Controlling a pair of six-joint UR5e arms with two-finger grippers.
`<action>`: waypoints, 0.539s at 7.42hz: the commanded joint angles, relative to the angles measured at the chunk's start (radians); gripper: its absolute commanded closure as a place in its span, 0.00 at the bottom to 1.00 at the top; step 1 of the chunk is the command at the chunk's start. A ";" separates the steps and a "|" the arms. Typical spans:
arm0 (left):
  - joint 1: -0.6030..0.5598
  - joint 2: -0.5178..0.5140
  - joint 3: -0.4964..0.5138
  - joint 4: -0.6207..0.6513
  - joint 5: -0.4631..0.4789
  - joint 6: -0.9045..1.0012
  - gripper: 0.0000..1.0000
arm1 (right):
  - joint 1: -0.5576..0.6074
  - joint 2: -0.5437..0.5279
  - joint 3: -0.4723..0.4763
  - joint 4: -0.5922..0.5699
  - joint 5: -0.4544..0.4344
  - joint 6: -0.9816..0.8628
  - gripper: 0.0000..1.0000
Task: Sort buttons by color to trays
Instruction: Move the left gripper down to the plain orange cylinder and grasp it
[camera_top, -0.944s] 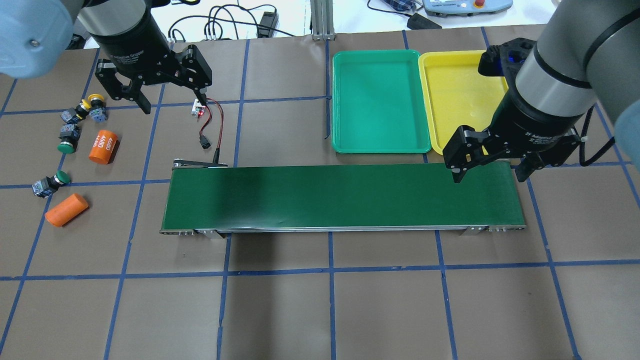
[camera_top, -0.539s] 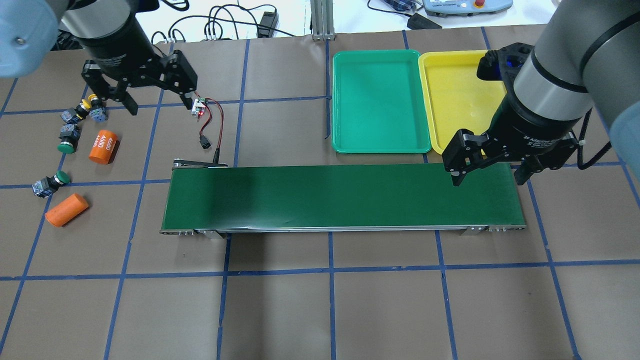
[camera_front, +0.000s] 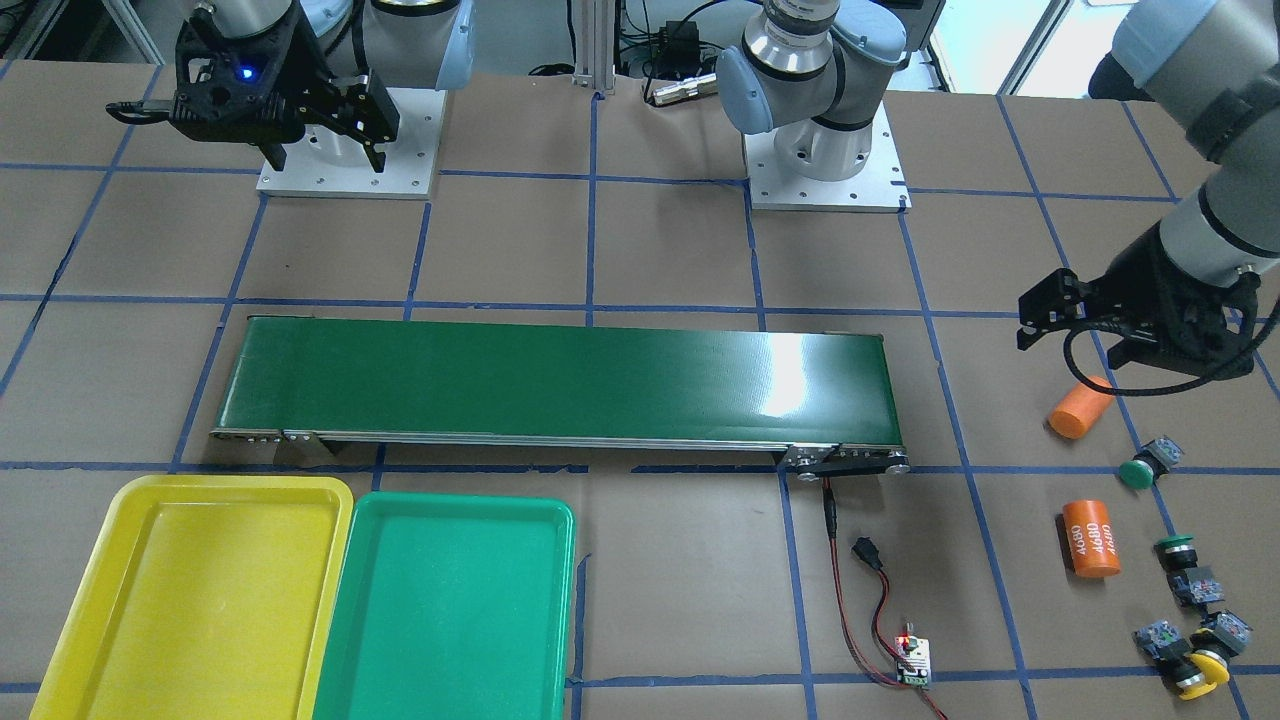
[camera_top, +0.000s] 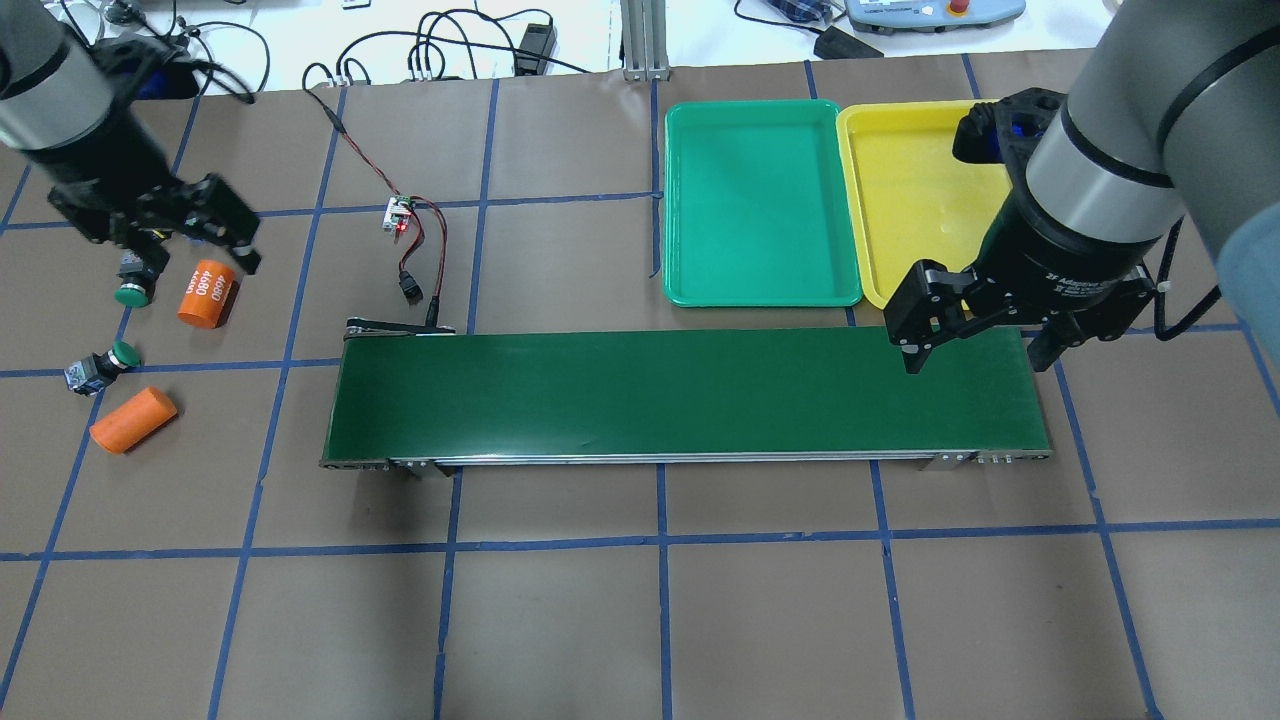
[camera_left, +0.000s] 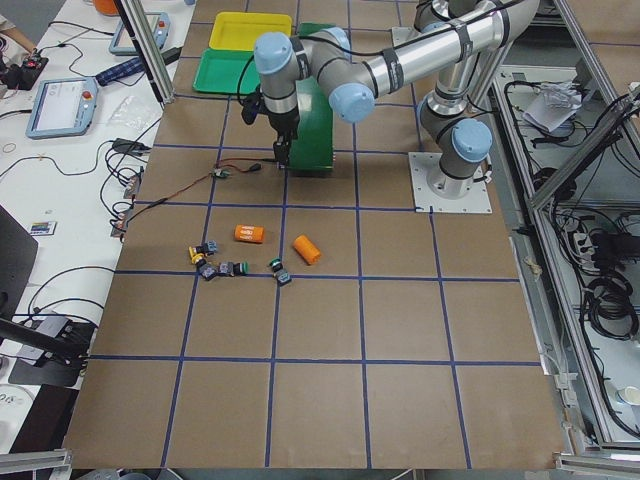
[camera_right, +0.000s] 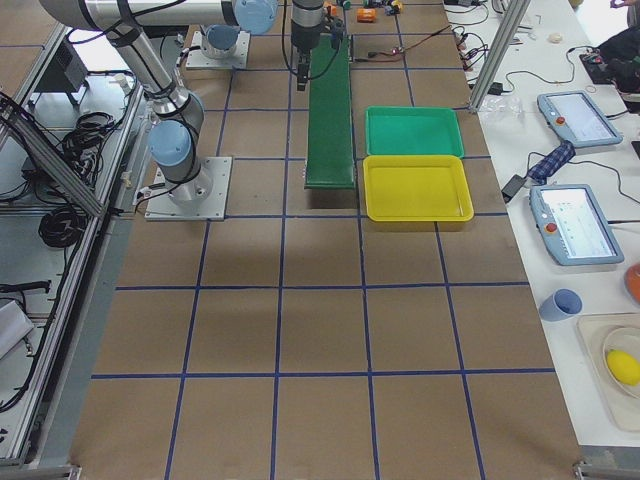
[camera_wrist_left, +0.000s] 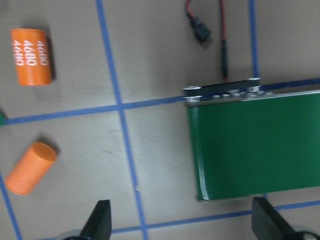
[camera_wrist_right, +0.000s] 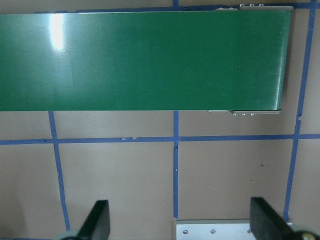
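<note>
Two green-capped buttons lie at the table's left, one (camera_top: 133, 283) half hidden from above by my left gripper and one (camera_top: 105, 362) nearer the front. The two yellow-capped buttons (camera_front: 1198, 672) lie together; in the overhead view the left gripper hides them. My left gripper (camera_top: 195, 255) is open and empty above the table beside the belt's left end, also seen in the front view (camera_front: 1070, 350). The green tray (camera_top: 760, 205) and yellow tray (camera_top: 920, 190) are empty, side by side behind the belt. My right gripper (camera_top: 976, 362) is open and empty over the belt's right end.
A long dark-green conveyor belt (camera_top: 685, 395) crosses the middle. An orange cylinder printed "4680" (camera_top: 205, 293) and a plain orange one (camera_top: 132, 420) lie among the buttons. A small circuit board with red and black wires (camera_top: 400, 215) sits behind the belt's left end.
My left gripper has moved left and a little toward the table's front, from beside the circuit board to above the table beside the belt's left end, now hiding the yellow buttons in the overhead view. The right gripper has barely moved.
</note>
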 joint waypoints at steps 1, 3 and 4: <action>0.166 -0.026 -0.139 0.168 -0.001 0.242 0.00 | 0.002 -0.002 0.006 0.000 0.001 0.001 0.00; 0.231 -0.052 -0.292 0.425 -0.003 0.501 0.00 | 0.002 -0.002 0.006 0.002 0.001 -0.001 0.00; 0.260 -0.077 -0.312 0.474 -0.001 0.534 0.00 | 0.002 -0.002 0.009 0.006 0.001 0.001 0.00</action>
